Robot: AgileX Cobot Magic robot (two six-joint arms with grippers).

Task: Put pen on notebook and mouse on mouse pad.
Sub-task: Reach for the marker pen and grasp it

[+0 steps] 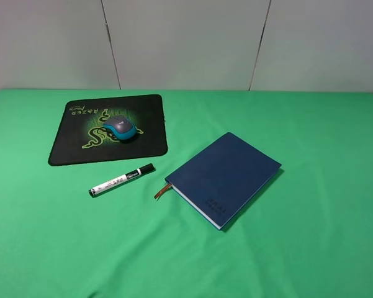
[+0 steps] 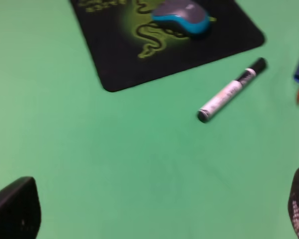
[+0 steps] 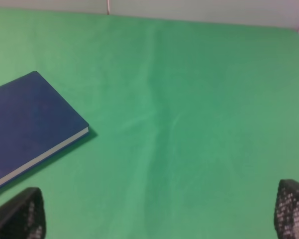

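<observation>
The grey and teal mouse [image 1: 121, 127] rests on the black mouse pad [image 1: 74, 146] with the green snake logo, at the left back of the table. Just in front of the pad, the white pen [image 1: 121, 180] with its black cap lies on the green cloth, apart from the navy notebook [image 1: 226, 177] to its right. Neither arm shows in the exterior view. My left gripper [image 2: 156, 214] hovers open above bare cloth, short of the pen [image 2: 231, 89] and mouse [image 2: 181, 17]. Open too, my right gripper [image 3: 154, 214] hangs beside the notebook [image 3: 30, 124].
Green cloth [image 1: 310, 248] covers the whole table, and a white panelled wall [image 1: 186, 43] stands behind its back edge. The notebook's brown ribbon bookmark [image 1: 162, 190] sticks out toward the pen.
</observation>
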